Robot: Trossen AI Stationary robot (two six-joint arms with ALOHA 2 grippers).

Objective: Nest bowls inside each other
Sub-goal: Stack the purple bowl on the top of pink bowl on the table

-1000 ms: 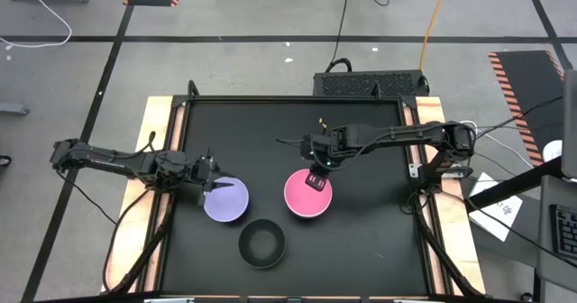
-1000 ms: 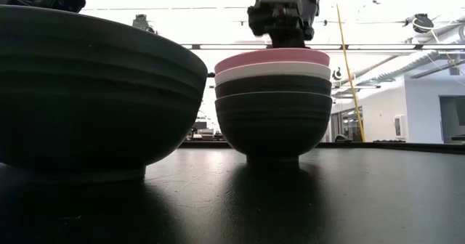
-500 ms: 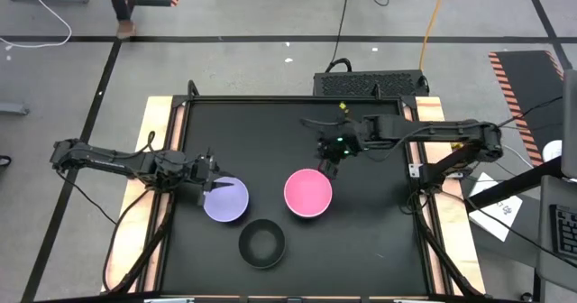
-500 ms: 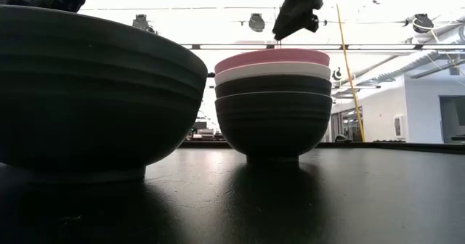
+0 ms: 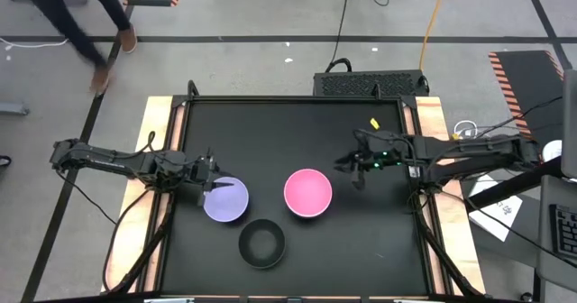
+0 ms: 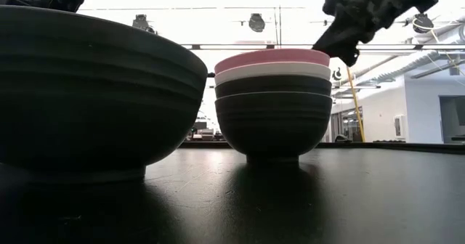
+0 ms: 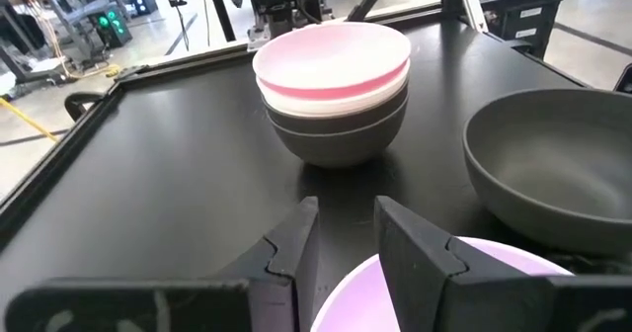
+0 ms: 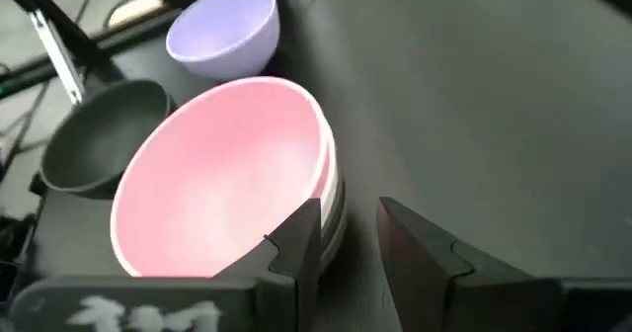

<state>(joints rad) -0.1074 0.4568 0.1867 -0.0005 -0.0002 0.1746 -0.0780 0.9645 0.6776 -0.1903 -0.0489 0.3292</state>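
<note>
High view: right hand (image 5: 353, 171), fingers spread and empty, has pulled back off the pink bowl (image 5: 308, 193), now topping the four-bowl stack. Left hand (image 5: 213, 185) pinches the lavender bowl (image 5: 225, 200) rim. Lavender and the loose black bowl (image 5: 261, 243) remain unnested on the tabletop (image 5: 270, 132).

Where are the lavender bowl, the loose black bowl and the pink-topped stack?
lavender bowl (image 5: 225, 200), high view, inside of the bowl.
loose black bowl (image 5: 261, 244), high view, inner floor.
pink-topped stack (image 6: 273, 106), low view, side wall of the lowest black bowl.
</note>
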